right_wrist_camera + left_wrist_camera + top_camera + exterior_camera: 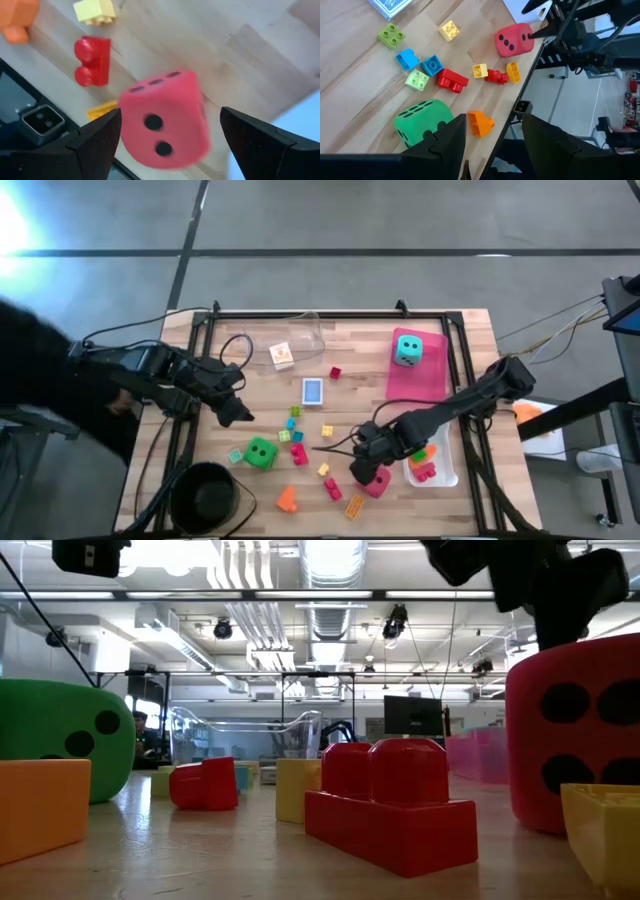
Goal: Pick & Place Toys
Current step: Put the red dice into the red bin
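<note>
While the left gripper (237, 416) hangs partly open and empty above the green die (262, 452), the right gripper (170, 145) stands spread wide astride the red die (165, 120) near the table's front edge (420, 525), its fingers (95, 137) apparently clear of it.

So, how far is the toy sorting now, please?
Done so far, it seems: the teal die sits on the pink tray, and some bricks lie in the white tray. In hand: the right gripper, open, straddles the red die, not gripped yet. Left: the green die, the blue card box and many loose bricks. The left gripper hovers near the green die.
</note>
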Controlling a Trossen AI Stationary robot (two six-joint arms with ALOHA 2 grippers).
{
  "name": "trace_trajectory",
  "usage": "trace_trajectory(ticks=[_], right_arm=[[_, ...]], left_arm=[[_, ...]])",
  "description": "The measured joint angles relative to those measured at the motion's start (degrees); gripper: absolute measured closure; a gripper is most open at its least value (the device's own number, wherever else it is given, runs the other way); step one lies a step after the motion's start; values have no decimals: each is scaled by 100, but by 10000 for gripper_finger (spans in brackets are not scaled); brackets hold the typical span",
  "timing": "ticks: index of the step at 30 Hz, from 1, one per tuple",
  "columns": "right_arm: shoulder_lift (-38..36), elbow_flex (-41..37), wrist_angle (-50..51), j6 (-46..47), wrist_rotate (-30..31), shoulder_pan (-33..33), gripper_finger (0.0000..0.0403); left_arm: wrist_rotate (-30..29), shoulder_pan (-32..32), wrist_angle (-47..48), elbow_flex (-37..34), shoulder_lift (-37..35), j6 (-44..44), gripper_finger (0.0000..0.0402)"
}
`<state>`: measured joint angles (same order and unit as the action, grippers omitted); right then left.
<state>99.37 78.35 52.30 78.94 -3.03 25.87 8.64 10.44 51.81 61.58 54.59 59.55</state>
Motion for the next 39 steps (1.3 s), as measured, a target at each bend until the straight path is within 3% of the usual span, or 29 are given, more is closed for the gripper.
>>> trace_trajectory(ticks=[7, 23, 32, 39], right_arm=[[-181, -164, 483, -695, -350, -6, 71], [-188, -1335, -1424, -1595, -1438, -178, 71], [-216, -2059, -2872, -1523, -1657, -264, 71], [-216, -2279, -3113, -1448, -1642, -264, 89]], left_arm=[[0, 0, 0, 0, 0, -70, 205], [1, 0, 0, 0, 0, 28, 205], [4, 0, -2, 2, 0, 50, 205], [15, 0, -2, 0, 0, 96, 205]])
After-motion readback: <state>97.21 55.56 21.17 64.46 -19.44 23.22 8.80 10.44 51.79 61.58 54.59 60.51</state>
